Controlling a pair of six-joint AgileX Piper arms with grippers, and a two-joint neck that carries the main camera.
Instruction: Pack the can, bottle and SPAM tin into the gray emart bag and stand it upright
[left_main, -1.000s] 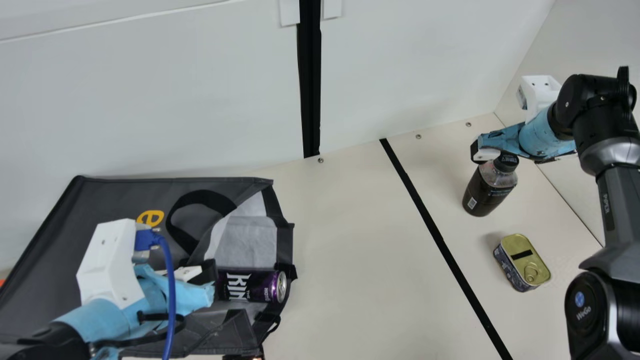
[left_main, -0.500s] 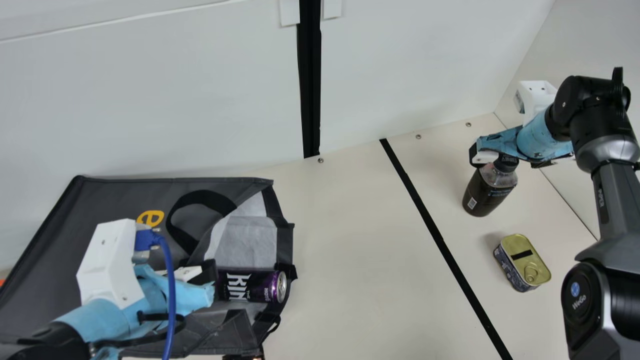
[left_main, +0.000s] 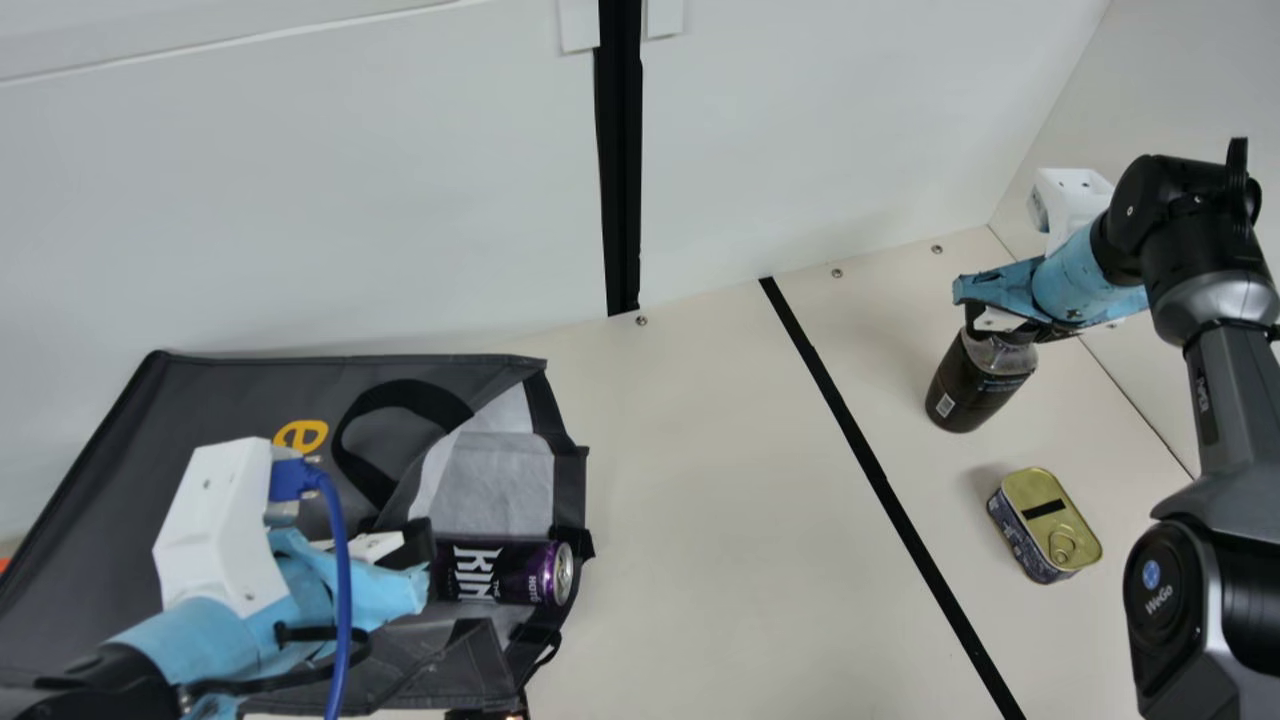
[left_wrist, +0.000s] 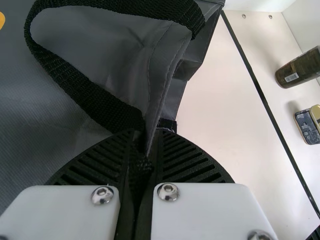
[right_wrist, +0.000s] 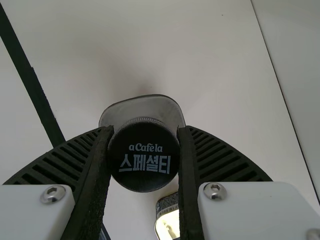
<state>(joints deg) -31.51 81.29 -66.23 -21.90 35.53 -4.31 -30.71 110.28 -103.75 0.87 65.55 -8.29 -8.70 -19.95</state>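
In the main view, my left gripper (left_main: 418, 562) is at the mouth of the gray bag (left_main: 200, 405), which lies on its side. In the left wrist view, that gripper (left_wrist: 145, 142) is shut on the bag's edge (left_wrist: 167, 65) beside the handle. The purple can (left_main: 500, 573) lies inside the open mouth. My right gripper (left_main: 997, 322) is at the top of the upright dark bottle (left_main: 972, 385); the right wrist view has its gripper (right_wrist: 144, 150) shut on the black cap (right_wrist: 143, 172), a finger against each side. The SPAM tin (left_main: 1045, 525) rests nearer the front.
A black tape line (left_main: 870, 460) crosses the cream table (left_main: 690, 480) between bag and bottle. White walls (left_main: 820, 120) rise behind and at the right. A blue cable (left_main: 341, 570) hangs along my left wrist.
My right gripper's fingers have closed around the bottle's cap, and that arm has shifted slightly lower. The left arm, bag, can and tin have kept still.
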